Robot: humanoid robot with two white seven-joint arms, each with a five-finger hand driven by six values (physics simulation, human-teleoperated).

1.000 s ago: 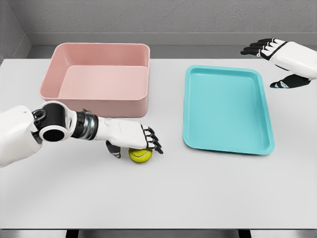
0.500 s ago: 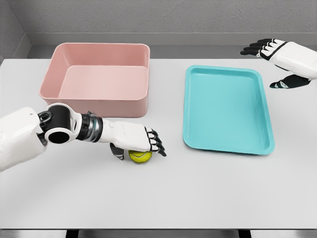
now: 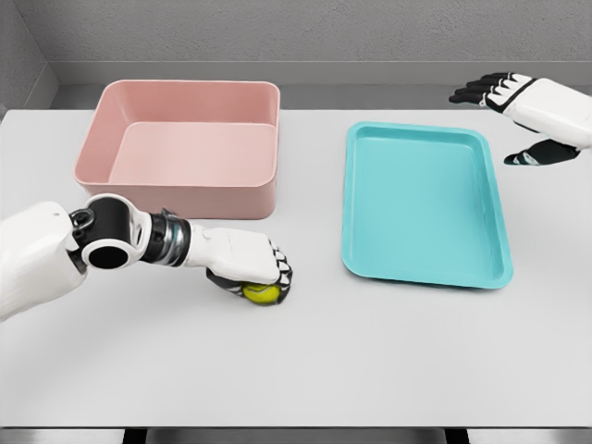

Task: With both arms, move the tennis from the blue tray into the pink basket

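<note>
A yellow-green tennis ball [image 3: 261, 293] lies on the white table in front of the pink basket [image 3: 181, 148]. My left hand [image 3: 254, 274] covers it from above, fingers curled down around it and thumb tucked under its left side, so only the ball's lower edge shows. The blue tray [image 3: 423, 204] lies to the right with nothing in it. My right hand [image 3: 514, 109] hovers open beyond the tray's far right corner, fingers pointing left.
The basket stands at the back left, its front wall just behind my left forearm. Bare table stretches along the front edge and between basket and tray. A grey wall closes off the back.
My left hand's fingers, stretched out over the ball before, have curled down and closed around it. The right hand has stayed still.
</note>
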